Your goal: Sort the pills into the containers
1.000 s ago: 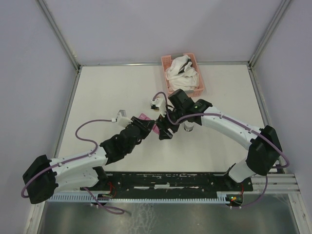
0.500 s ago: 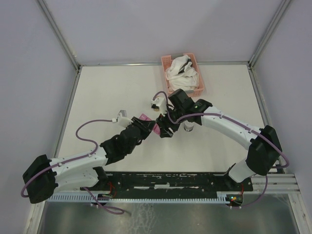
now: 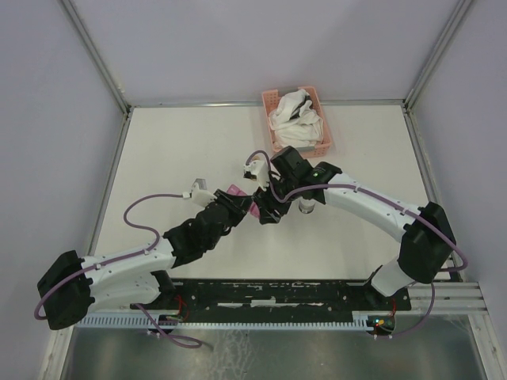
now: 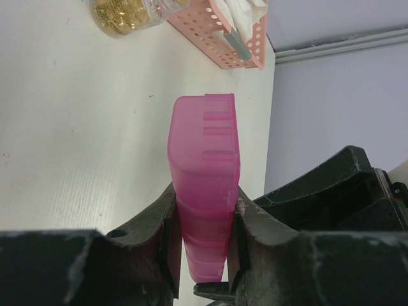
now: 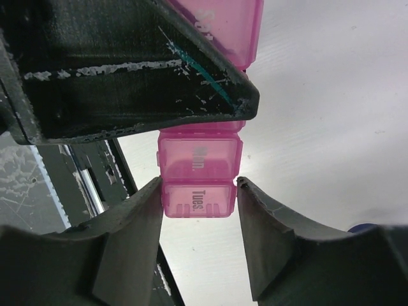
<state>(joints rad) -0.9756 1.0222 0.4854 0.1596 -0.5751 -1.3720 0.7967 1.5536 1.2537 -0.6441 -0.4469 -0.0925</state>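
The left gripper (image 4: pixel 203 204) pinches the magenta pill-box strip (image 4: pixel 204 140) partway along its length, near mid-table. The strip's short end juts past those jaws toward the right gripper (image 5: pixel 199 191), whose fingers flank the end "Tues." compartment (image 5: pixel 197 205) crosswise; whether they press it I cannot tell.

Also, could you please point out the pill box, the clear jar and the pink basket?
pill box (image 4: pixel 204 159), left wrist view, on its flat side
clear jar (image 4: pixel 124 16), left wrist view, on its golden contents
pink basket (image 4: pixel 220 48), left wrist view, on its lattice wall
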